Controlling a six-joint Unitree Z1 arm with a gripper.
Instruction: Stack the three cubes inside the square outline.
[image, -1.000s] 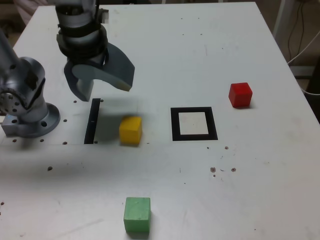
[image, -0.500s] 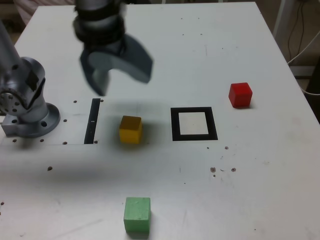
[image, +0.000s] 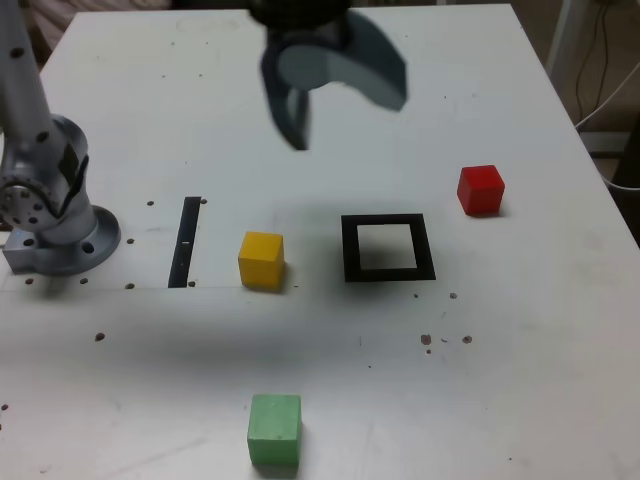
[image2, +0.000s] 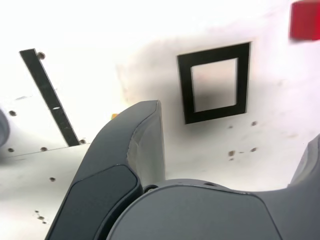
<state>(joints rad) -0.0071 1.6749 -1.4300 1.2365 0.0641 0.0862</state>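
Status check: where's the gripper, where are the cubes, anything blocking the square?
Gripper open, empty, high above the table. Black square outline empty. Small red cube, yellow cube and green cube lie apart on the white table, none stacked. Nothing blocks the outline.

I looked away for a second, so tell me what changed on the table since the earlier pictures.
The open, empty grey end effector swung from above the black strip toward the exterior view's right and farther back. The yellow cube, green cube, red cube and black square outline stayed put.

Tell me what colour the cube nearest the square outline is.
Yellow. The yellow cube sits nearest the square outline, best seen in the exterior view.
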